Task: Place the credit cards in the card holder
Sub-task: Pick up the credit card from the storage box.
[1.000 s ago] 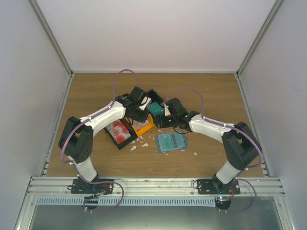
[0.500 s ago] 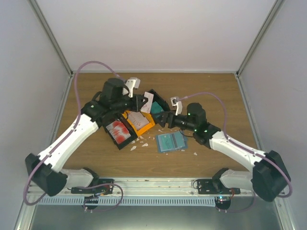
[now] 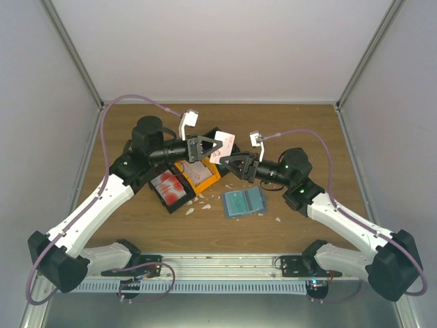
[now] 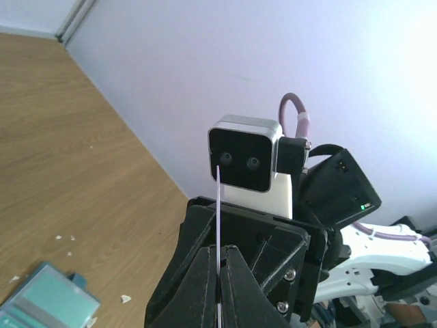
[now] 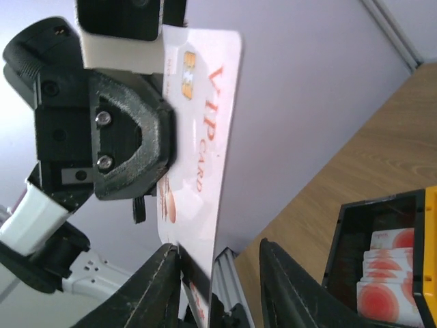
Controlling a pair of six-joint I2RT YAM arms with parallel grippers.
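One VIP credit card (image 5: 205, 130) is up in the air, clamped in your left gripper (image 3: 209, 146); your right gripper (image 3: 231, 162) has its jaws apart either side of the card's free end. The card holder (image 3: 244, 201) lies flat on the table (image 3: 307, 137), near the black bin (image 3: 181, 206) of red-and-white cards (image 3: 169, 188).

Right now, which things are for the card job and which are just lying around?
For the job: credit card pinched in the left gripper; right gripper, open around its edge; card holder; spare credit cards in a bin.
Just lying about: white scraps.
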